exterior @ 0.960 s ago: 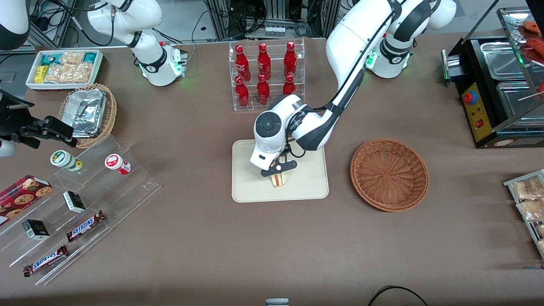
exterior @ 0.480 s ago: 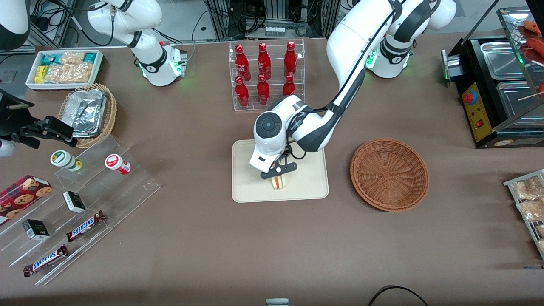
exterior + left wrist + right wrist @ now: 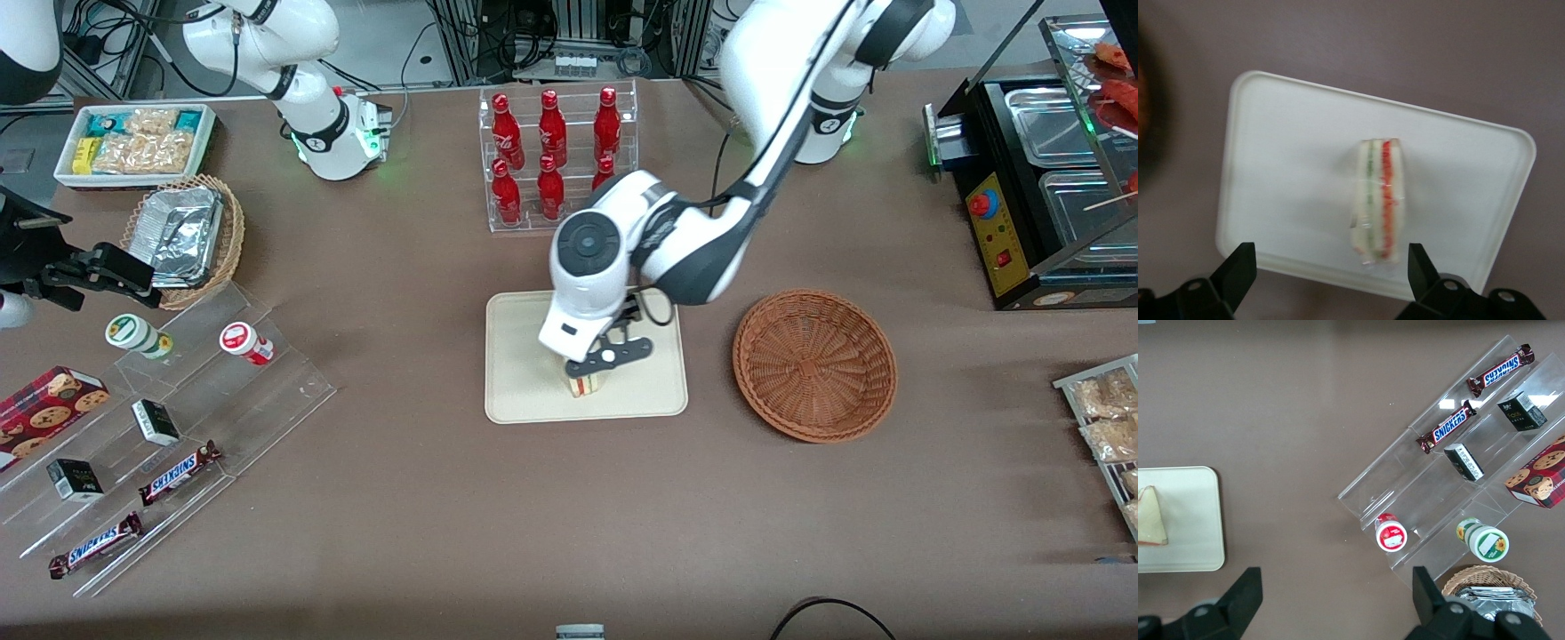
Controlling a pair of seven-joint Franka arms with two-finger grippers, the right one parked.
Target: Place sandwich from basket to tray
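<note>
The sandwich [image 3: 584, 385] stands on its edge on the cream tray [image 3: 524, 373], near the tray's middle. My left gripper [image 3: 610, 356] hangs above it, open, with nothing between its fingers. In the left wrist view the sandwich [image 3: 1378, 200] shows its red and green filling stripes on the tray [image 3: 1285, 173], below the wide-apart gripper [image 3: 1330, 253] and apart from both fingertips. The reddish-brown basket [image 3: 813, 364] sits beside the tray toward the working arm's end, with nothing in it. The right wrist view catches the sandwich [image 3: 1151, 517] on the tray [image 3: 1191, 520].
A clear rack of red bottles [image 3: 553, 151] stands farther from the front camera than the tray. Toward the parked arm's end lie a stepped acrylic display with snack bars [image 3: 169, 418], a tan wicker basket with foil containers [image 3: 187, 236] and a white box of snack packets [image 3: 133, 142]. A black appliance [image 3: 1040, 187] is at the working arm's end.
My gripper has risen from the sandwich and drifted slightly toward the working arm's end. The sandwich stays where it was on the tray.
</note>
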